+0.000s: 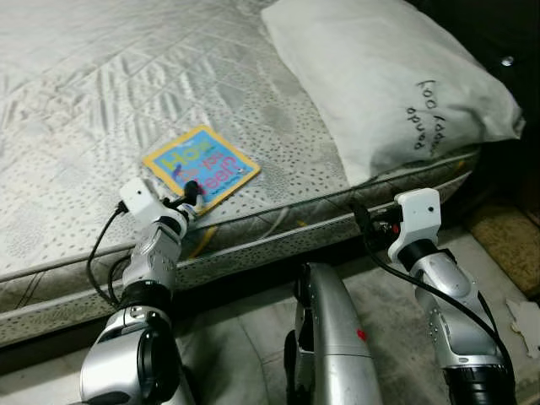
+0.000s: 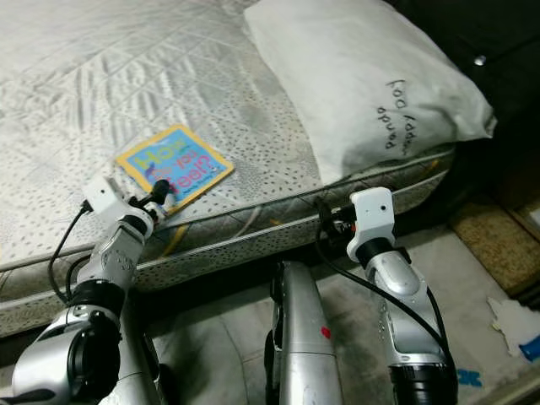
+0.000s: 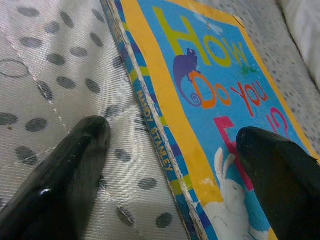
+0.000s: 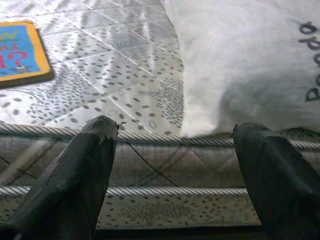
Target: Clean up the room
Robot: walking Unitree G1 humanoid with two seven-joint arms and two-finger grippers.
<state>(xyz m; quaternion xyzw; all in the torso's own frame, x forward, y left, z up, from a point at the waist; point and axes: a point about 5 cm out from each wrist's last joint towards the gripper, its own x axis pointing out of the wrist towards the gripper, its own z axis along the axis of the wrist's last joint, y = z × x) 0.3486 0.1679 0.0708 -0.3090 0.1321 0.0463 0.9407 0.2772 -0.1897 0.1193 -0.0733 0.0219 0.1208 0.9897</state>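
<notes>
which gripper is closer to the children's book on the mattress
Left. The left gripper is at the children's book, open fingers straddling its near edge. The right gripper, open, hangs off the mattress edge below the pillow.

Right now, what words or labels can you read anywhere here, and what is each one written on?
"How Do you", then a cut-off word starting with F: cover of the children's book on the mattress.
"MANDY STANLEY": the book's spine.
"Panda" and a second handwritten word, too unclear to read: the white pillow.
The left gripper, fingers open, straddles the book's spine edge.
</notes>
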